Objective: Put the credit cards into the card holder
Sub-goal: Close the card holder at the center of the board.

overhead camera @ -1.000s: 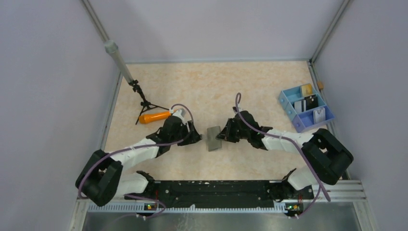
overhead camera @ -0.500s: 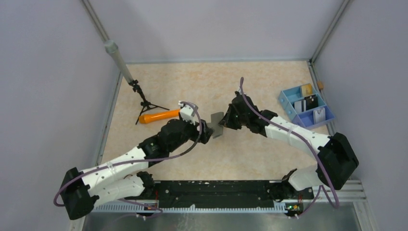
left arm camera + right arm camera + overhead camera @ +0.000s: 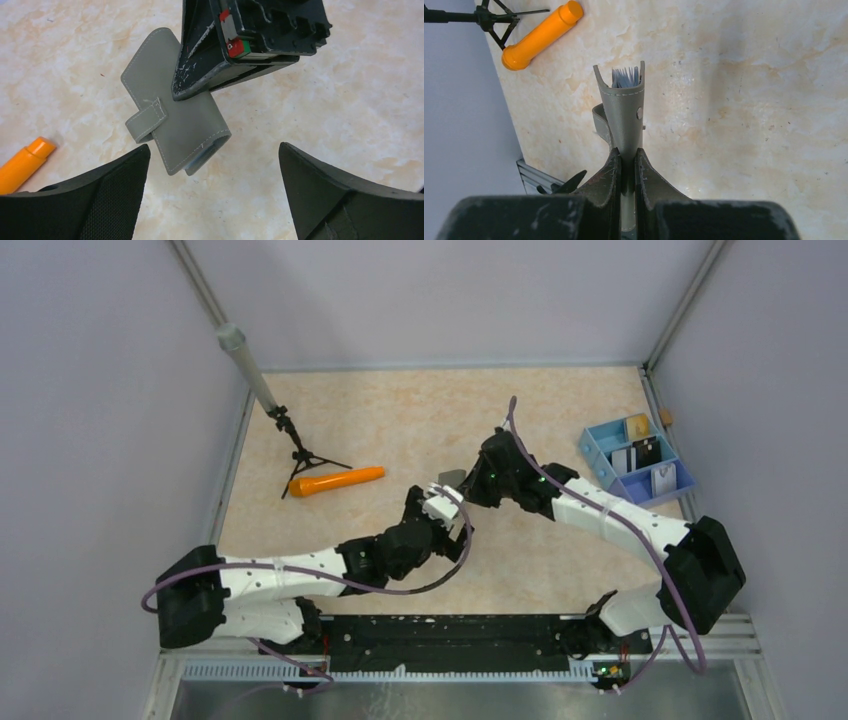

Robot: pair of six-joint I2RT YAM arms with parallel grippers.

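Two containers noted. Card holder [image 3: 450, 478]: held clear of the table [image 3: 420, 410], one end pinched between the pressed-together fingers of the right gripper [image 3: 468, 485]. The left gripper [image 3: 452, 512] is spread wide close by, touching nothing. Compartment tray [image 3: 597, 462], right edge: the credit cards [image 3: 622, 459], black and white, stand in separate cells. Only the right wrist view shows pale blue pleats in the holder's open end. Both wrist views show its strap tab. Orange stick [image 3: 335, 481] lies well left.
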